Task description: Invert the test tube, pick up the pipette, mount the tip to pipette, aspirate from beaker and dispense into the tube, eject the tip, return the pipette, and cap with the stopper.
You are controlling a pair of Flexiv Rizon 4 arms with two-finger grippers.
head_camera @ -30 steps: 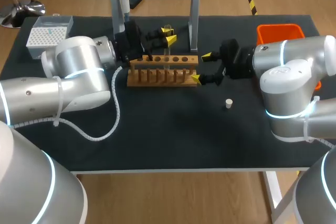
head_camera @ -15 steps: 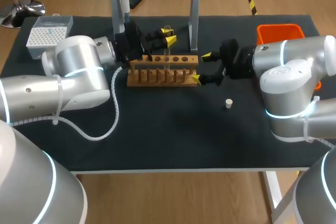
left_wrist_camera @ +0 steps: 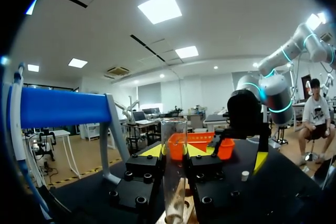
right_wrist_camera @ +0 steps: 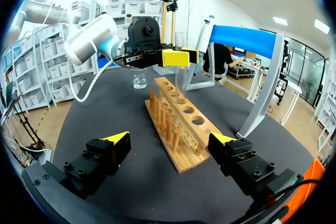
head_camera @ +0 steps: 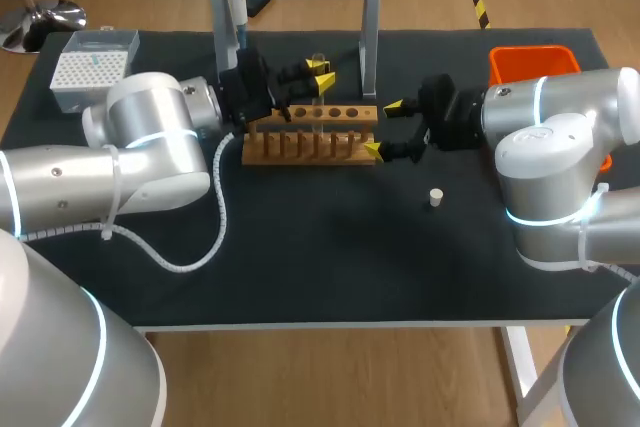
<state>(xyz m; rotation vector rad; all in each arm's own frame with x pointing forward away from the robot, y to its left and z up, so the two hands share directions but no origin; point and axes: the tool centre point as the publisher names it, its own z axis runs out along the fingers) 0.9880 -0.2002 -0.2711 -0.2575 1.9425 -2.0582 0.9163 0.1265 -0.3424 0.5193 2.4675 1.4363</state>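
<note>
Left gripper (head_camera: 321,74) grips the upright test tube (left_wrist_camera: 174,161) over the wooden rack (head_camera: 310,139), hardly shifted; right gripper (head_camera: 383,128) stays wide open, empty, at the rack's end.

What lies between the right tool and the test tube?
The wooden rack, running from the right tool toward the test tube, as the right wrist view shows.

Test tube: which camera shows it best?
The left wrist view. The test tube stands upright and close up, clamped between the left gripper's fingers, with its rim and glass wall plain. The head view gives only a faint glint between the yellow tips. The right wrist view shows it small and far off, above the wooden rack.
</note>
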